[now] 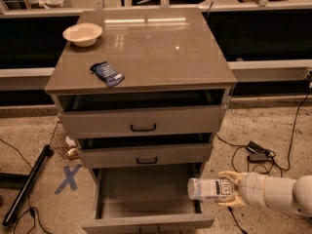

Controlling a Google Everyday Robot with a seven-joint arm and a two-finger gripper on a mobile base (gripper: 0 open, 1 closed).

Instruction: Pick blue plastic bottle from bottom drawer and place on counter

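Note:
The blue plastic bottle (pixel 209 189) is clear with a pale label and lies sideways in my gripper (pixel 234 189). The gripper is shut on its neck end, at the right edge of the open bottom drawer (pixel 146 223), just above the drawer's right wall. The white arm (pixel 278 194) reaches in from the lower right. The bottom drawer is pulled out and its inside looks bare. The glossy grey-brown counter (pixel 161 48) tops the cabinet, well above the bottle.
On the counter sit a cream bowl (pixel 82 33) at the back left and a dark blue snack packet (pixel 107 73). Two upper drawers (pixel 144 123) are slightly open. Cables and a black adapter (pixel 256 152) lie on the floor right; a black pole (pixel 27 184) and blue X (pixel 68 178) left.

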